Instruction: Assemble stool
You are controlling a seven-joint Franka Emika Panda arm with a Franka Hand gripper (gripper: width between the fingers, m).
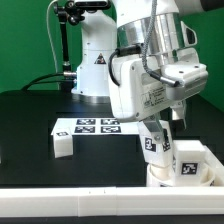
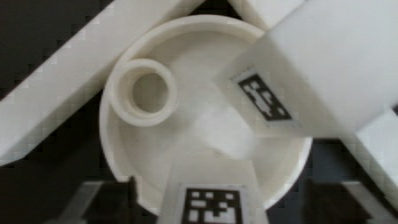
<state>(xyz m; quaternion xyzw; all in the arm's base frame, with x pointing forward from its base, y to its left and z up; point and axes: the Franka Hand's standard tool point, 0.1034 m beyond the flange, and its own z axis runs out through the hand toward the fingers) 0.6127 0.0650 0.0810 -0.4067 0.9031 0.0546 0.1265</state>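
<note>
The round white seat disc (image 2: 196, 140) fills the wrist view, with an open ring socket (image 2: 143, 88) in its floor. It lies low at the exterior view's right (image 1: 165, 180). One tagged leg block (image 2: 294, 85) stands in the seat, also seen in the exterior view (image 1: 190, 160). A second tagged leg (image 2: 214, 205) stands at the seat's rim between my fingers; in the exterior view (image 1: 152, 142) it leans slightly. My gripper (image 2: 217, 205) straddles this leg, fingers (image 2: 89, 200) spread with dark gaps on both sides. A third leg block (image 1: 62, 146) lies loose on the table.
The marker board (image 1: 88, 127) lies on the black table behind the loose leg. A long white edge rail (image 1: 90, 205) runs along the table's front. The arm's white base (image 1: 95, 60) stands at the back.
</note>
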